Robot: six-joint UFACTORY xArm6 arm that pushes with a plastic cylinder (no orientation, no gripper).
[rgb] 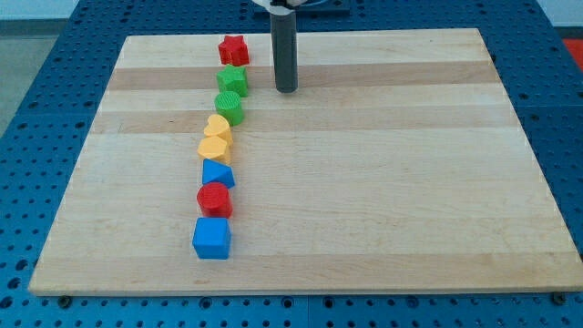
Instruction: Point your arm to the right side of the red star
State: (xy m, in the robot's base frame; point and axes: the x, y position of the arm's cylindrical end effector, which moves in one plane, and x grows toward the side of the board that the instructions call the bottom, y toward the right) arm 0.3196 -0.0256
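Observation:
The red star (233, 48) lies near the top edge of the wooden board (383, 182), at the head of a column of blocks. My tip (287, 88) is the lower end of a dark rod that comes down from the view's top. It rests on the board to the right of the red star and a little below it, level with the green block (232, 78). A gap of bare wood separates the tip from both blocks.
Below the green block the column runs down: a green round block (230, 107), a yellow heart (218, 127), a yellow block (215, 147), a blue triangle (218, 173), a red round block (215, 199), a blue cube (211, 238). Blue pegboard (36, 109) surrounds the board.

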